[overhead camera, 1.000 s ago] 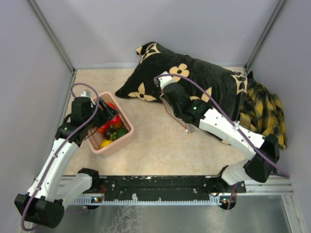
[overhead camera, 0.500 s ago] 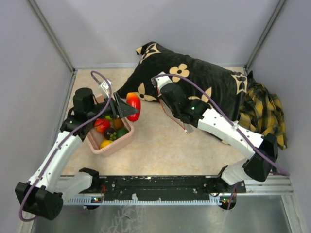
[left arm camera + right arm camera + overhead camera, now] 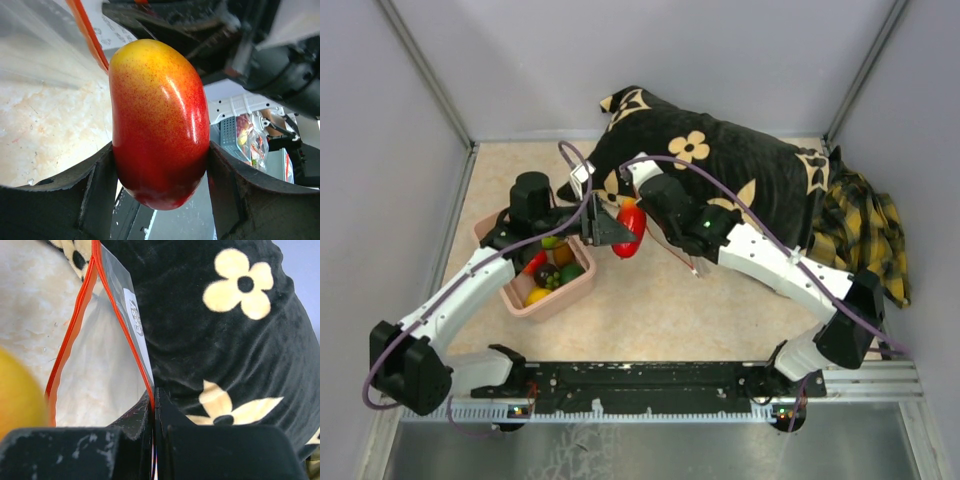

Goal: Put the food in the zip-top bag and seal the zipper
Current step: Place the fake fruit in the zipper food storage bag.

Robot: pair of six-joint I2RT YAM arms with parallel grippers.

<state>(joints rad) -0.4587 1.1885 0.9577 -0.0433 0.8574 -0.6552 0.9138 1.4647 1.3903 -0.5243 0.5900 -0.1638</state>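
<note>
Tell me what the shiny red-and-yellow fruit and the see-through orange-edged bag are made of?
The shiny red-and-yellow fruit looks like hard glossy plastic: sharp light streaks run down it. The see-through orange-edged bag seems thin, soft plastic film: the table shows through it.

Floral cushion (image 3: 740,165), plaid cloth (image 3: 865,235), pink tub (image 3: 563,295)
</note>
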